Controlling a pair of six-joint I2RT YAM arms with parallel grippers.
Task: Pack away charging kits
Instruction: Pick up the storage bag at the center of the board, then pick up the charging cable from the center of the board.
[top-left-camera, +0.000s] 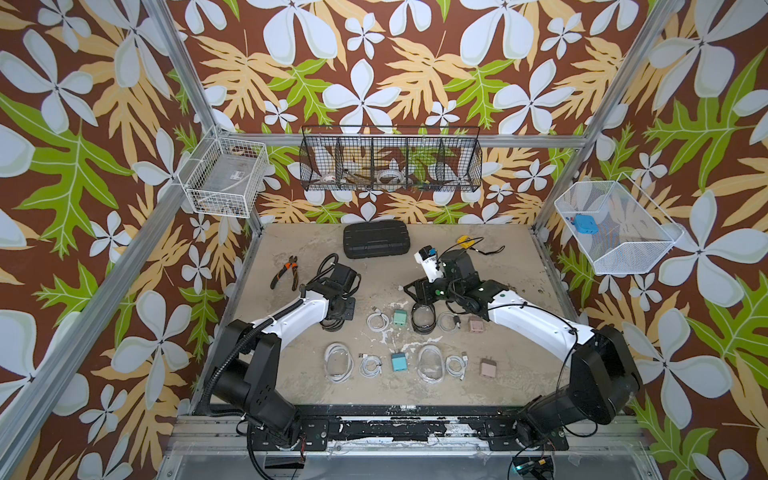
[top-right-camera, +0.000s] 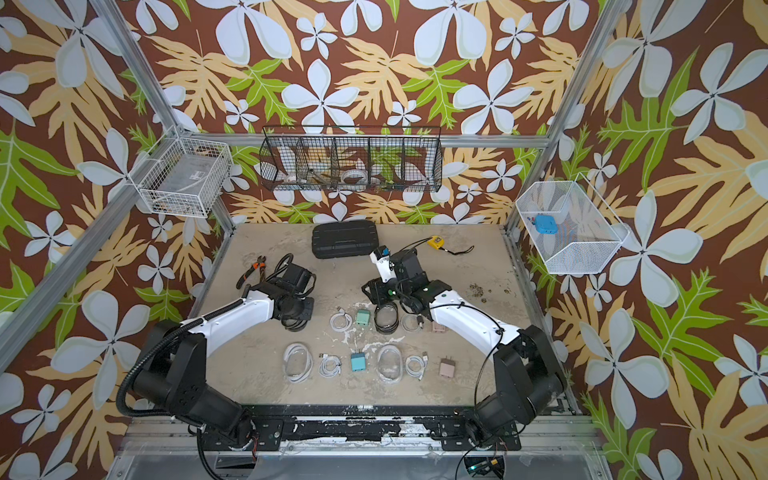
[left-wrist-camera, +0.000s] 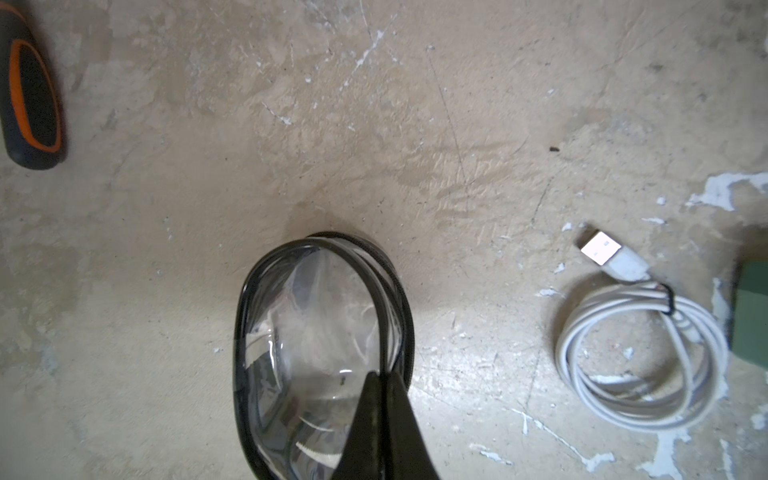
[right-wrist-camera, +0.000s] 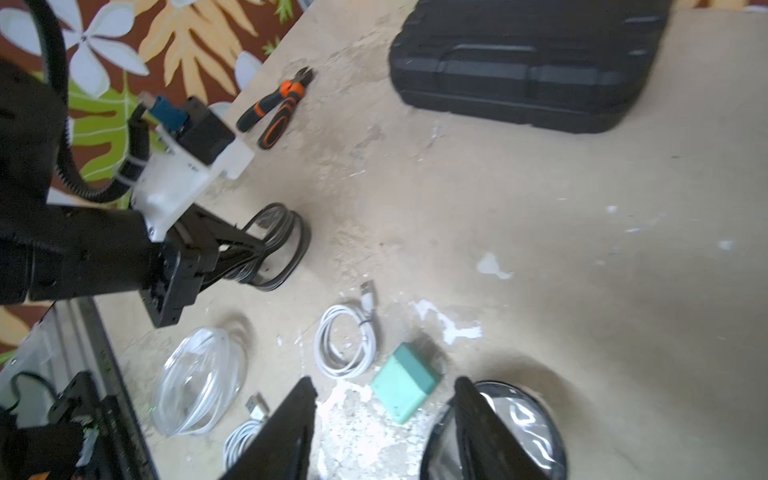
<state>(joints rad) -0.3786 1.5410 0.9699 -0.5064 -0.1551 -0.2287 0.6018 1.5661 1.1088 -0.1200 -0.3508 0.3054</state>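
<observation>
My left gripper (left-wrist-camera: 380, 376) is shut on the rim of a black-rimmed oval case (left-wrist-camera: 291, 332) that lies on the table; in a top view that gripper (top-left-camera: 332, 322) covers the case. A coiled white cable (left-wrist-camera: 640, 353) lies beside it. My right gripper (right-wrist-camera: 384, 382) hangs open over a teal plug (right-wrist-camera: 405, 384), one finger above a second black-rimmed case (right-wrist-camera: 528, 419). Along the front row lie two clear cases (top-left-camera: 338, 361), white cables (top-left-camera: 370, 365), a teal plug (top-left-camera: 399, 362) and a pink plug (top-left-camera: 487, 368). Another pink plug (top-left-camera: 476, 325) sits by my right arm.
A large black ribbed case (top-left-camera: 376, 240) lies at the back of the table, orange-handled pliers (top-left-camera: 286, 270) at the back left, a yellow gadget (top-left-camera: 463, 240) at the back right. Wire baskets hang on the walls: black (top-left-camera: 390, 158), white left (top-left-camera: 224, 178), white right (top-left-camera: 615, 228).
</observation>
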